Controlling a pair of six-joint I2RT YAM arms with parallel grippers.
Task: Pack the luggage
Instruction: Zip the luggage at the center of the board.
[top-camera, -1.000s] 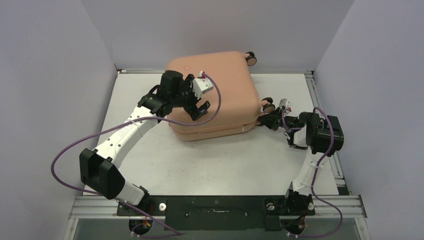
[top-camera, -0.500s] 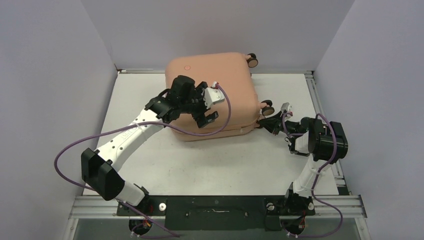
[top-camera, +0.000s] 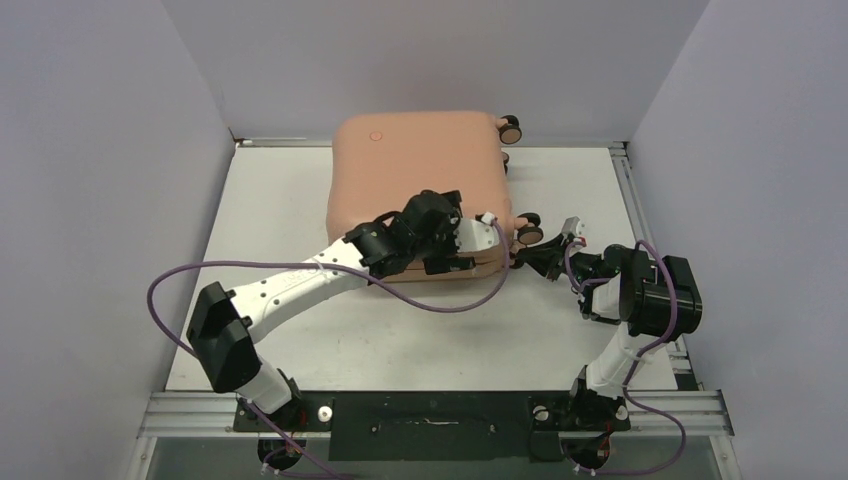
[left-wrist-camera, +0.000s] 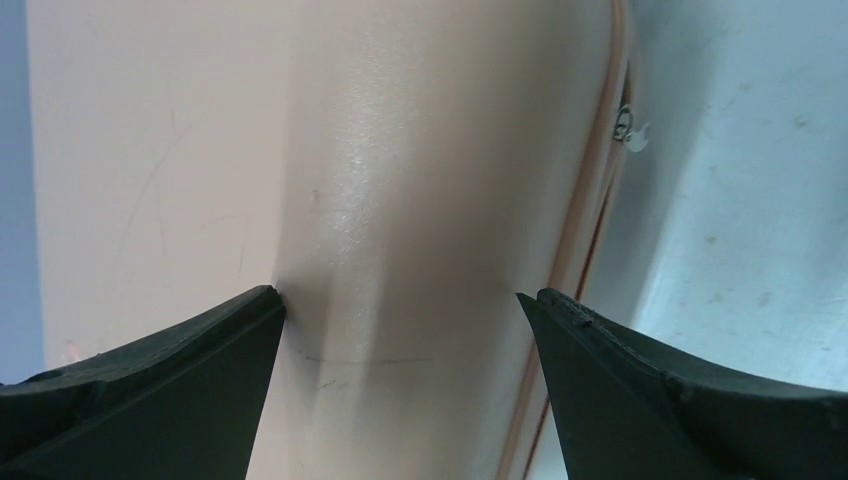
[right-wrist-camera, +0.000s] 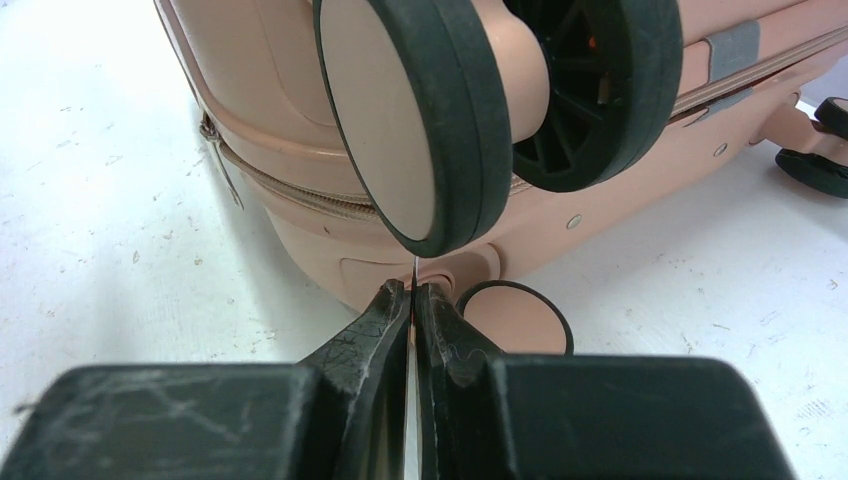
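Closed luggage (top-camera: 415, 165) lying flat at the far middle of the white table (top-camera: 260, 230), its far edge close to the back wall (top-camera: 440, 50). The left arm's purple cable (top-camera: 440, 305) loops over the bare table in front of the case. Top view: the left arm crosses the case's near edge, and a caster wheel (top-camera: 528, 232) juts from the near right corner towards the right gripper (top-camera: 545, 258). Both wrist views show a zipper pull (left-wrist-camera: 630, 130) on the side seam. Only the right wrist view shows the zipper (right-wrist-camera: 290, 185) rounding the corner. Left gripper (left-wrist-camera: 400, 300): fingers spread wide over the smooth shell, holding nothing. Right gripper fingers (right-wrist-camera: 385, 320) are pressed together just below the wheel, with nothing visibly clamped; contact cannot be told.
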